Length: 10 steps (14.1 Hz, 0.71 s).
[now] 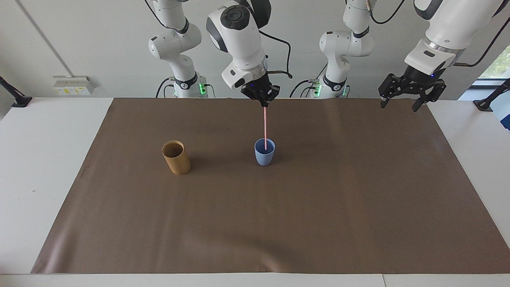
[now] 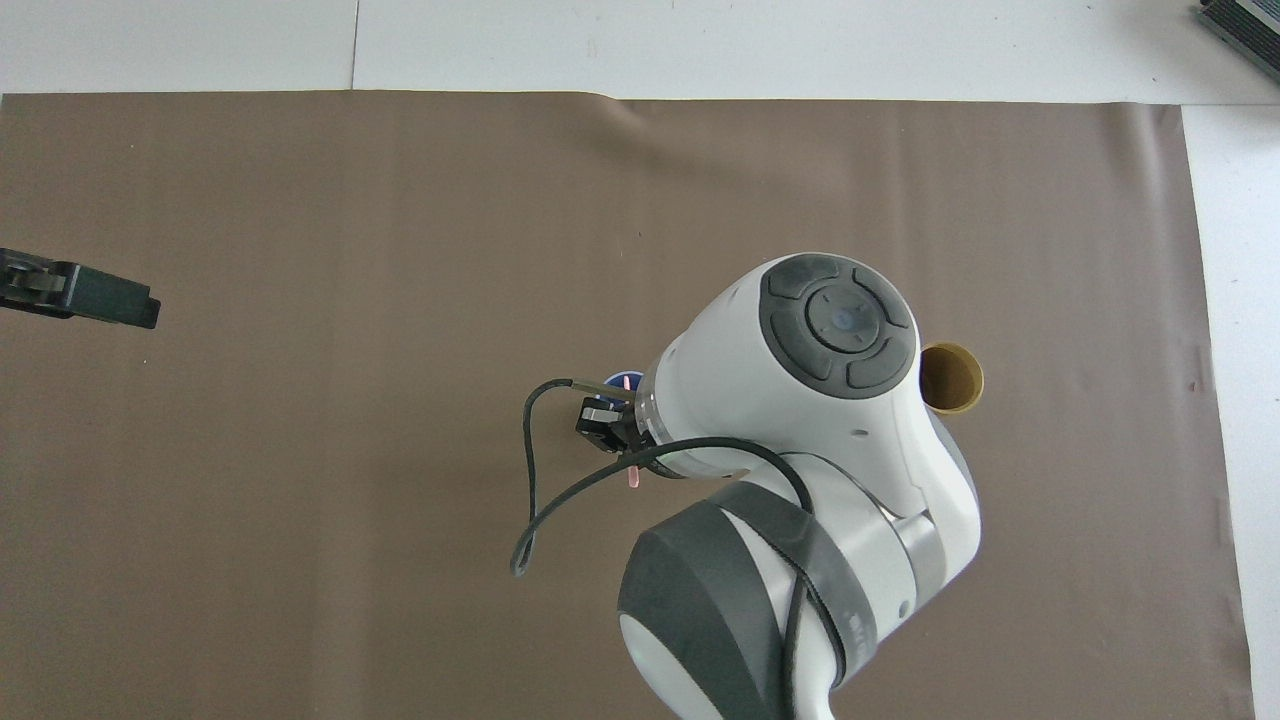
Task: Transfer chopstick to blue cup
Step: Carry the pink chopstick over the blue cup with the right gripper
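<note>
Though clamped, right pincer (image 1: 263,104) on chopstick (image 1: 265,127)

Lighting, as I see it from my station: bright, even and diffuse in both views. Daylight enters through a window (image 1: 496,63) at the left arm's end of the room. Shadows: soft and faint; I note a pale one on the brown mat (image 1: 255,223) beside the bamboo cup (image 1: 175,157) and another by the blue cup (image 1: 264,152). Glare: a mild sheen along the mat's edge farthest from the robots. Focus: sharp overall; the right arm's housing (image 2: 840,400) looms slightly soft in the overhead view.
</note>
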Tool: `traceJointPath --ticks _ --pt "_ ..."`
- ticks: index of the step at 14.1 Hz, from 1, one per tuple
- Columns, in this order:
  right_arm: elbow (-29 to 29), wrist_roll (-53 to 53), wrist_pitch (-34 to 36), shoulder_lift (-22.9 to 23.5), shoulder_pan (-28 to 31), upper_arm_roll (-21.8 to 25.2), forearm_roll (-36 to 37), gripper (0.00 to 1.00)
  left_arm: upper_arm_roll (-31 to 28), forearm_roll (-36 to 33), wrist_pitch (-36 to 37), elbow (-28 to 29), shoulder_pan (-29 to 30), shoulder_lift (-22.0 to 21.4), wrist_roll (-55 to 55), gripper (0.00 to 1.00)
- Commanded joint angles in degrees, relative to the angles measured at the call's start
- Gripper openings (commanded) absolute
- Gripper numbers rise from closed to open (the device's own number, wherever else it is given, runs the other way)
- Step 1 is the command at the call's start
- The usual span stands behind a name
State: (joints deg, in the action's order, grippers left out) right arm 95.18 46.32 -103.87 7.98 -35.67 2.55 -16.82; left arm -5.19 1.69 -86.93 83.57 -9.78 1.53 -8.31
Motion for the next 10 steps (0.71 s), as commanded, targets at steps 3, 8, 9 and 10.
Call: traceJointPath --ticks 3,8,9,10 --pt "1.50 -2.20 -1.60 -0.24 2.01 -0.35 -1.38 0.19 0.62 -0.81 0.62 1.23 0.90 -1.09 -1.10 1.00" --pt "0.89 -1.85 -2.04 -0.07 1.40 -0.35 -3.66 1.00 0.62 -0.81 0.53 2.64 0.99 -1.97 -1.36 1.00" --pt "0.80 -1.67 -1.78 -0.07 1.40 -0.35 -3.31 1.00 0.62 -0.81 0.36 3.17 0.99 -2.32 -1.36 1.00" --pt "0.62 -1.58 -1.51 -0.07 1.40 -0.26 -2.79 1.00 0.62 -0.81 0.44 3.44 0.99 -2.41 -1.36 1.00"
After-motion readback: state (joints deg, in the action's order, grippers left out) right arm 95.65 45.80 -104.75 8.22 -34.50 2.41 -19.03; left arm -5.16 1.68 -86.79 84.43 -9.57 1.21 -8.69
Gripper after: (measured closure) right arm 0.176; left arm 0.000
